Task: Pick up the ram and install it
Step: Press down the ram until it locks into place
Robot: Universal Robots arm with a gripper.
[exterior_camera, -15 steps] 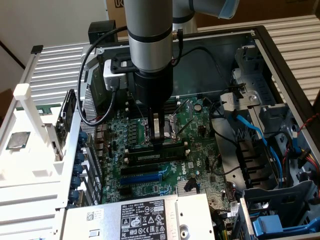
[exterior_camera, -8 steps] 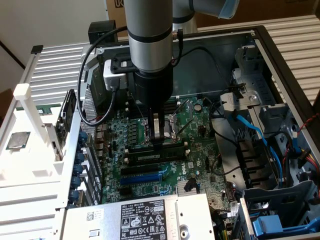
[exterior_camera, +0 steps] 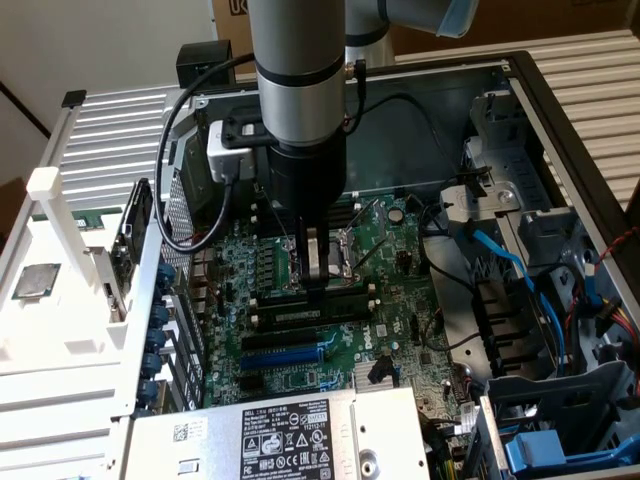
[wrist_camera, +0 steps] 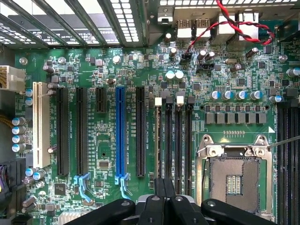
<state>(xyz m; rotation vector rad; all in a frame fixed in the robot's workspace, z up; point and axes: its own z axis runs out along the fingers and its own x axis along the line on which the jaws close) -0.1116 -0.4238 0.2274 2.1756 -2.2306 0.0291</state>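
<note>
Blue slot flanks tool above memory slots.

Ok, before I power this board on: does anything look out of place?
The processor socket beside the memory slots sits bare, with no chip or cooler on it. Its retention levers also stand up, unlatched.

Claw above motherboard memory slots

Silver-grey cylindrical arm with black band, pale blue joint cap, black wrist section, white camera block, looping black cable, black pincer fingers
</note>
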